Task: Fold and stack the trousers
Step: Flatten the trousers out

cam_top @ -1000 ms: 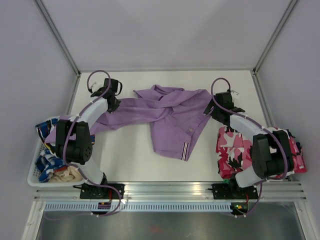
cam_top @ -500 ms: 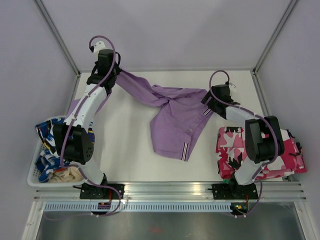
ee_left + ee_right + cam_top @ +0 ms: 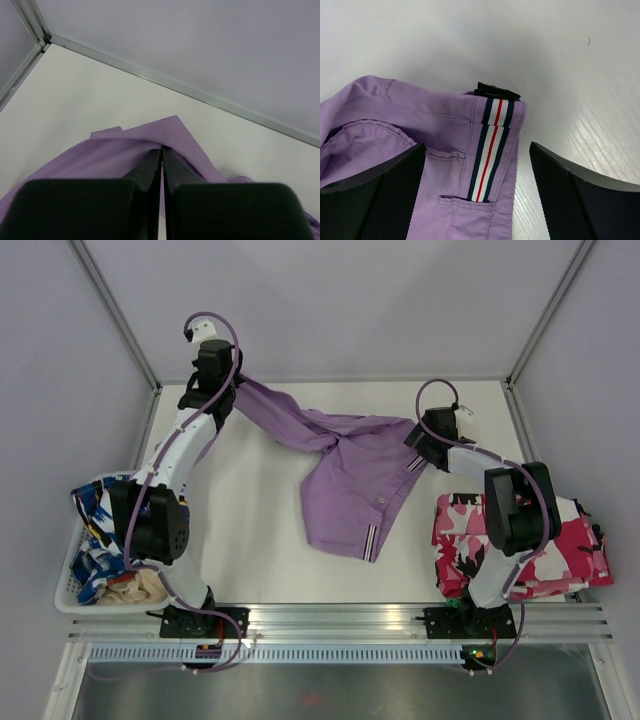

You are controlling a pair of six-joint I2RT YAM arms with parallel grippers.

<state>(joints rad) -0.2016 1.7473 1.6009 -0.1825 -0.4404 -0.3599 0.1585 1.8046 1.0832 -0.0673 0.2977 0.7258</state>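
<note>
From above, your left gripper (image 3: 214, 390) sits at the far left corner of the table (image 3: 250, 540). Its jaws are pressed together on one leg of the lilac trousers (image 3: 350, 485). That leg rises off the surface and runs as a taut band from the gripper down to the rest of the garment. The rest lies crumpled in the middle of the table, and a folded panel reaches toward you. Your right gripper (image 3: 422, 448) is low at the right corner of the waistband, with its jaws spread on either side of the cloth edge. A folded pink, white and black camouflage garment (image 3: 470, 545) lies at the right edge of the table, partly under the right arm. A white basket (image 3: 66, 585) of blue-and-white patterned clothing (image 3: 95, 550) sits at the left edge.

In the left wrist view, the two black fingers meet tip to tip, pinching a fold of the purple fabric. The pale table and a metal rail (image 3: 150, 77) at the foot of the back wall lie beyond it.

In the right wrist view, both pads stand wide apart and neither touches the cloth. The waistband corner lies flat between them. It carries a navy, white and red striped ribbon (image 3: 492, 145), with a small black tab (image 3: 496, 91) at its top.
</note>
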